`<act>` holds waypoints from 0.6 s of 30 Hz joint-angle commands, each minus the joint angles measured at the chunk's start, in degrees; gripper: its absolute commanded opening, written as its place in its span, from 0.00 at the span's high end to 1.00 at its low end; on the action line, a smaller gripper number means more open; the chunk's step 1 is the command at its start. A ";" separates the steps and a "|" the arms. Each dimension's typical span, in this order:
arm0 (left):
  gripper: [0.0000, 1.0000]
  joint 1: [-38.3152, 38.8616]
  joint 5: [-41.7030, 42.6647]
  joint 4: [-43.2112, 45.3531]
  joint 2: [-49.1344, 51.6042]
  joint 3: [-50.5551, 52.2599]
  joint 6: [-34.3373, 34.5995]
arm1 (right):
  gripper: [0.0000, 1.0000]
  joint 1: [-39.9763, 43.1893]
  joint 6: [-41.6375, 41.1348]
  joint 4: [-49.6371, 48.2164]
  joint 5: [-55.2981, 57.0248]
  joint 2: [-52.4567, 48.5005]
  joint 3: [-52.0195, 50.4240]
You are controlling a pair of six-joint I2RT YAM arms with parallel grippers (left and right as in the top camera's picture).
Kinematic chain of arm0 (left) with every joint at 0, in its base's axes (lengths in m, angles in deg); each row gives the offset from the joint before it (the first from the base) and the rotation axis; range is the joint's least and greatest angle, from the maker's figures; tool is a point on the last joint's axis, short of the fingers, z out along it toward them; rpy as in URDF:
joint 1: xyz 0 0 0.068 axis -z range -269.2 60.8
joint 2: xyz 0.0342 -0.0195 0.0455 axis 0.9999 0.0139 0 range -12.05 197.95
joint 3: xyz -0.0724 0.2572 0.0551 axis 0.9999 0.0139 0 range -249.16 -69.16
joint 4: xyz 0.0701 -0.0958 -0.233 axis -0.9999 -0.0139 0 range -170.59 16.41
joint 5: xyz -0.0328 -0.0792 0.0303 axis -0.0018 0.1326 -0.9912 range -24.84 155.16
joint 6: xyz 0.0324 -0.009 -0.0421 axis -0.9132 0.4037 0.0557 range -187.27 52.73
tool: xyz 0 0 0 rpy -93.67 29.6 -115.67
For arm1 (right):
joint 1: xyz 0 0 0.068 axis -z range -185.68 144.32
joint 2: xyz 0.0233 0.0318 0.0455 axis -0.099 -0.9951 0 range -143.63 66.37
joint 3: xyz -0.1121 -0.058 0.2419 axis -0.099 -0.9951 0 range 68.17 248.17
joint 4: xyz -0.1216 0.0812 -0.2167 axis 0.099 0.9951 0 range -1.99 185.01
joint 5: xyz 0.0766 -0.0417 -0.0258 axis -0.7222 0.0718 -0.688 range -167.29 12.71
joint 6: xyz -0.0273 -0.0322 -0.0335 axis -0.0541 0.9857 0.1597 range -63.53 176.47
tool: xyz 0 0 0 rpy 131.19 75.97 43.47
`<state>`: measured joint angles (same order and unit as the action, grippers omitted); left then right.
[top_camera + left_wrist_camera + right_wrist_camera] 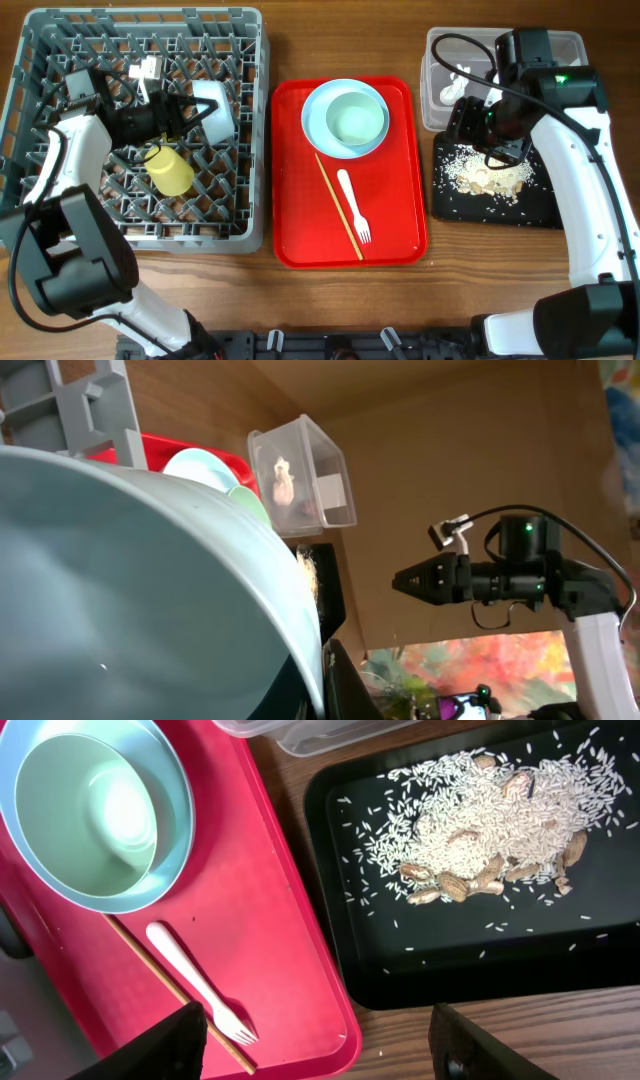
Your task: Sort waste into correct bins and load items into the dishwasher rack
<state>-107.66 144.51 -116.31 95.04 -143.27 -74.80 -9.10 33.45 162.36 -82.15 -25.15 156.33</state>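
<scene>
My left gripper (190,108) is shut on a pale blue bowl (215,105) and holds it tilted inside the grey dishwasher rack (60,30); the bowl (120,590) fills the left wrist view. A yellow cup (170,170) lies in the rack. A pale blue plate (315,105) with a second bowl (357,118) on it, a chopstick (340,205) and a white fork (355,205) lie on the red serving tray (300,230). My right gripper (320,1040) is open and empty above the gap between that tray and the black tray (450,960), which holds rice leftovers (480,820). The red wrapper is hidden.
The clear tub (440,50) stands at the back right with a white crumpled scrap (452,90) inside, partly under my right arm (560,110). The plate (175,850), bowl (90,815), fork (190,975) and chopstick (150,965) also show in the right wrist view.
</scene>
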 commanded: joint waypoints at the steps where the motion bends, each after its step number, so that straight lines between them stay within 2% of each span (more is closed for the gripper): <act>1: 0.95 -2.23 -5.03 -0.48 1.42 -0.15 -1.05 | 0.28 0.02 0.35 0.28 0.37 1.38 0.35; 2: 0.86 -2.99 -5.95 -0.90 1.42 -0.15 -1.07 | 0.28 0.02 0.35 0.31 0.35 1.38 0.35; 5: 0.67 -6.60 -6.43 -2.93 1.42 -0.15 -1.07 | 0.28 0.02 0.33 0.28 0.35 1.38 0.35; 7: 0.42 -8.68 -6.40 -4.59 1.42 -0.15 -1.05 | 0.28 0.02 0.31 0.24 0.35 1.38 0.35; 8: 0.32 -9.27 -6.40 -5.05 1.42 -0.15 -1.07 | 0.29 0.02 0.31 0.22 0.35 1.38 0.35; 10: 0.24 -10.56 -6.36 -5.79 1.36 -0.17 -1.05 | 0.28 0.02 0.31 0.22 0.35 1.38 0.35; 11: 0.23 -10.95 -6.34 -5.81 1.31 -0.17 -1.05 | 0.28 0.02 0.31 0.26 0.35 1.38 0.35; 14: 0.07 -11.61 -6.29 -5.92 0.11 -0.17 -1.07 | 0.28 0.02 0.33 0.31 0.35 1.38 0.35; 16: 0.00 -11.61 -6.32 -5.81 -1.70 -0.17 -1.05 | 0.28 0.02 0.35 0.33 0.35 1.38 0.35; 18: 0.00 -11.61 -6.34 -5.75 -4.81 -0.50 -1.07 | 0.28 0.02 0.35 0.31 0.35 1.38 0.35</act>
<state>-119.01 138.02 -122.17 95.15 -143.27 -75.15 -9.10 33.45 162.58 -82.15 -25.15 156.33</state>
